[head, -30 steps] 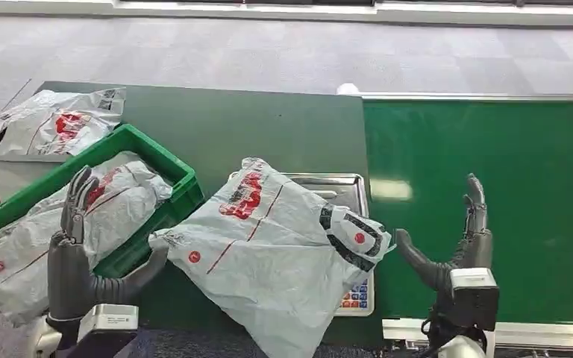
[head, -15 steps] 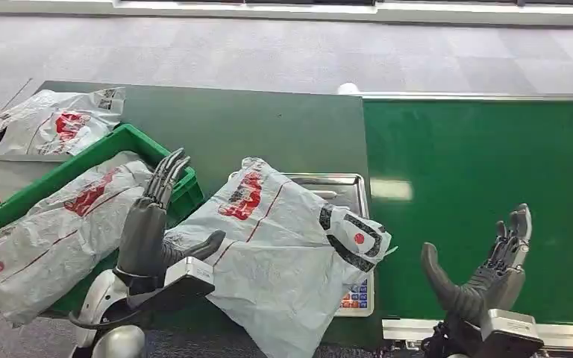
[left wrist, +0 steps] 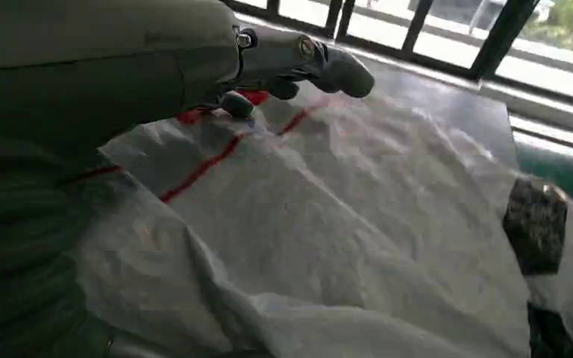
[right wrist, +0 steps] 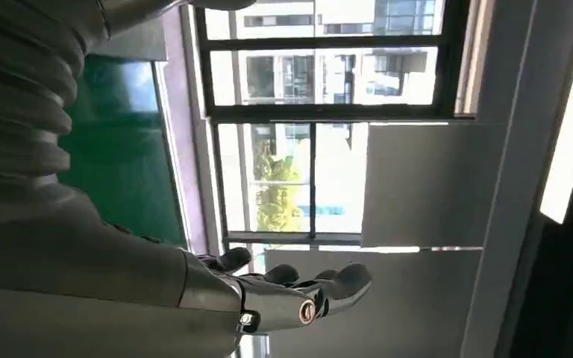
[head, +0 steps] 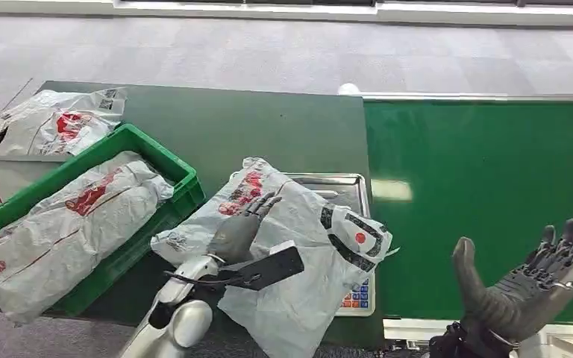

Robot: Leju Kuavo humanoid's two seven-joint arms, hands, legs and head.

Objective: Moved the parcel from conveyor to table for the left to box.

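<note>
Head view: parcel (head: 283, 253) lies on the table, over the scale (head: 347, 195). Left robot hand (head: 237, 233) moves open over it, holding nothing; it should grip firmly before lifting toward the green box (head: 183, 173). Right robot hand (head: 526, 287) hangs spread and empty.

The head camera looks down over desk (head: 268, 127) and conveyor (head: 485, 201); the left wrist camera hugs the same parcel (head: 283, 246); the right wrist's faces windows (right wrist: 306, 171).

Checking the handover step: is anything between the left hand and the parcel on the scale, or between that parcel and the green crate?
Nothing separates them: the left hand is moving over the parcel. The green crate already holds another parcel.
</note>
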